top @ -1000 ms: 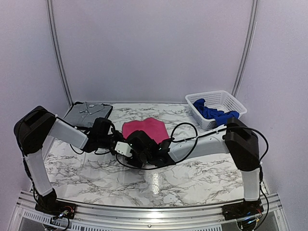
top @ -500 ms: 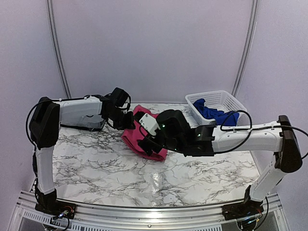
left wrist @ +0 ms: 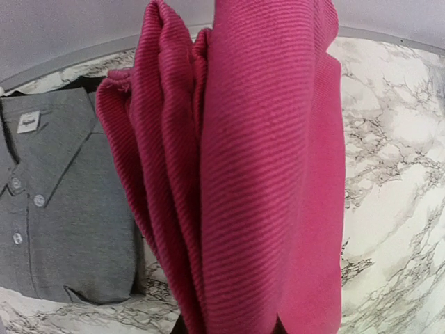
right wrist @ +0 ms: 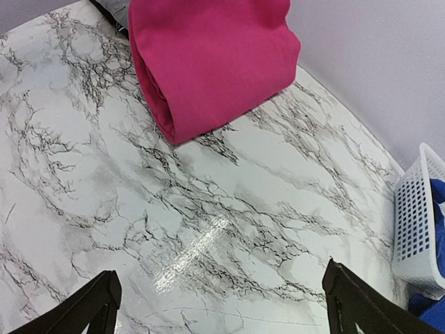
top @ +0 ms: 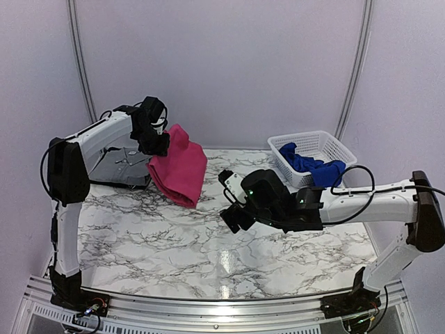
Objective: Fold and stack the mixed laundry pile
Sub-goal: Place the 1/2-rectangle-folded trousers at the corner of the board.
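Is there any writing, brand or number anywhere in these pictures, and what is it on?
Neck label of the grey shirt: dark marks, too blurred to read.
Pink garment and basket: no text visible.
Nothing else readable in any view.

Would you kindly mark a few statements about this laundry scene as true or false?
1. The left gripper holds the pink garment clear of the table. True.
2. The blue garment lies spread flat on the table. False: it sits bunched in the white basket.
3. The right gripper is shut on the pink garment. False: it is open and empty.
4. A folded grey shirt lies at the table's far left. True.
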`<action>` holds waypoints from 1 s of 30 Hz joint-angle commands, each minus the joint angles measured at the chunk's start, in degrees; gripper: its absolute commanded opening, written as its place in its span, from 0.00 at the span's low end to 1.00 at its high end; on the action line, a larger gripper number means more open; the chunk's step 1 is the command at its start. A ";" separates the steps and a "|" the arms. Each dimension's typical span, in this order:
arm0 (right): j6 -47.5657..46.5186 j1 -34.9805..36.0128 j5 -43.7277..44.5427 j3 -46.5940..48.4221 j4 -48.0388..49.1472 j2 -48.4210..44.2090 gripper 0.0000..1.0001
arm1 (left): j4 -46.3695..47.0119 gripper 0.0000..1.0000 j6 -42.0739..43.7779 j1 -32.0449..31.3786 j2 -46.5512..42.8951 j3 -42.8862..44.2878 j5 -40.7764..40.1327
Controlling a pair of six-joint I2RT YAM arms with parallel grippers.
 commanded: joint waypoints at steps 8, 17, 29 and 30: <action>1.48 -0.14 0.53 2.02 -0.05 1.69 0.98 | -2.48 0.00 7.72 2.38 -4.71 5.57 -7.45; 1.88 -0.14 0.15 3.12 -2.18 1.94 0.98 | -2.37 0.00 6.96 5.86 -4.64 13.56 0.03; 1.92 -0.14 -0.37 3.81 -3.63 2.53 0.98 | -1.40 0.00 2.72 6.49 -6.96 15.29 6.31; 1.92 -0.14 -0.35 4.08 -3.70 2.78 0.98 | -1.30 0.00 2.44 6.51 -7.18 15.74 6.38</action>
